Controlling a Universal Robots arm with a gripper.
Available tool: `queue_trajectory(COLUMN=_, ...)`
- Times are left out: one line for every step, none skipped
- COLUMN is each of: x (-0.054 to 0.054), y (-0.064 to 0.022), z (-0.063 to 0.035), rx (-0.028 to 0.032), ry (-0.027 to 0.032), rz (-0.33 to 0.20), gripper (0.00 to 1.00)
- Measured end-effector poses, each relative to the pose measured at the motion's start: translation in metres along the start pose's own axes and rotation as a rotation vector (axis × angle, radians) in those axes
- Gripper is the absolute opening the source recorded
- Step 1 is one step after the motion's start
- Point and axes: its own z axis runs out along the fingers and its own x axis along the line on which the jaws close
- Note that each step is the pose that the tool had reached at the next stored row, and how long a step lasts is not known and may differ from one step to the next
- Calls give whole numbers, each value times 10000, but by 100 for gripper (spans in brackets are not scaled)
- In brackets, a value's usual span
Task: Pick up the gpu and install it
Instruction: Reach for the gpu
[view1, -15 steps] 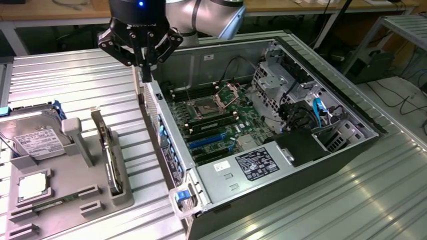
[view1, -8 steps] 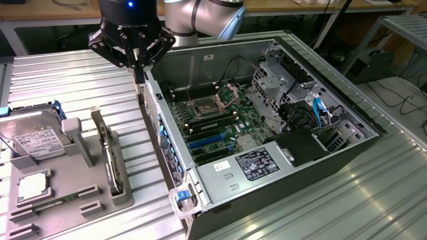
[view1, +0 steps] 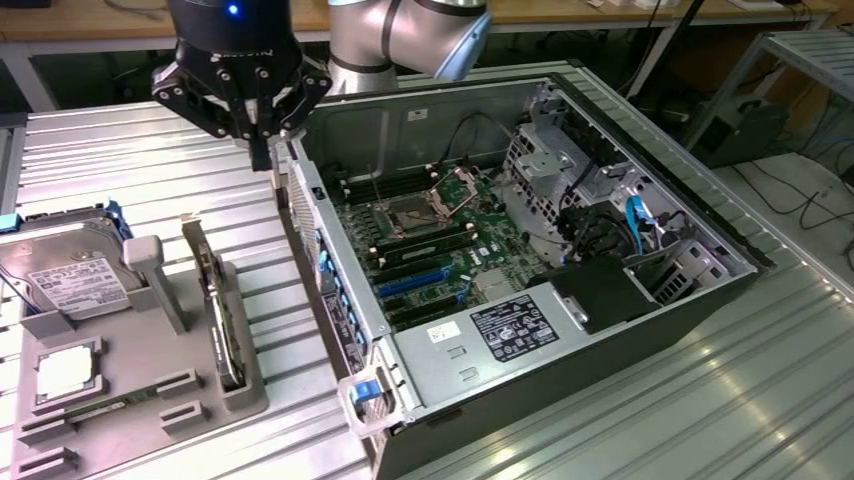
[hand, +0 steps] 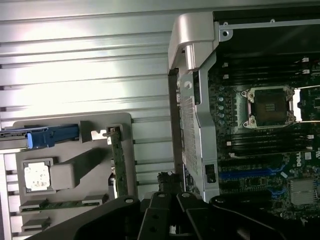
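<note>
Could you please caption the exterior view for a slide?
Shut tool near the open computer case edge; graphics card upright in its grey holder.

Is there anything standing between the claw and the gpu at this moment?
Nothing visible does. The claw hangs shut above the table, beside the computer case. The gpu stands on edge in the grey holder, open from above, with only free air between them.
</note>
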Motion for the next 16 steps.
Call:
queue_trajectory(x=16, y=-2, z=0, rx=0, ry=0, rz=0, gripper=11)
queue_trajectory(x=31, y=-3, z=-1, rx=0, ry=0, rz=0, gripper=11)
queue_trajectory(x=46, y=-5, z=-1, rx=0, ry=0, rz=0, gripper=11)
queue_trajectory(x=62, y=-6, z=-2, rx=0, ry=1, rz=0, gripper=11)
queue_trajectory(x=77, y=-8, z=-3, rx=1, ry=1, rz=-1, gripper=11)
queue_trajectory(x=91, y=-9, z=-3, rx=0, ry=0, rz=-1, gripper=11)
queue_trajectory(x=105, y=-11, z=-3, rx=1, ry=1, rz=-1, gripper=11)
queue_trajectory(x=120, y=-12, z=-3, rx=0, ry=0, rz=-1, gripper=11)
queue_trajectory(x=151, y=-15, z=-4, rx=0, ry=1, rz=-1, gripper=11)
queue_trajectory(x=170, y=-17, z=-5, rx=0, ry=0, rz=-1, gripper=11)
queue_trajectory(x=183, y=-18, z=-5, rx=1, ry=1, rz=0, gripper=11)
queue_trajectory(x=201, y=-19, z=-5, rx=0, ry=1, rz=0, gripper=11)
queue_trajectory(x=214, y=-20, z=-6, rx=0, ry=0, rz=0, gripper=11)
queue_trajectory(x=225, y=-21, z=-6, rx=0, ry=0, rz=0, gripper=11)
queue_trajectory(x=236, y=-22, z=-6, rx=0, ry=0, rz=0, gripper=11)
queue_trajectory(x=247, y=-23, z=-7, rx=0, ry=1, rz=0, gripper=11)
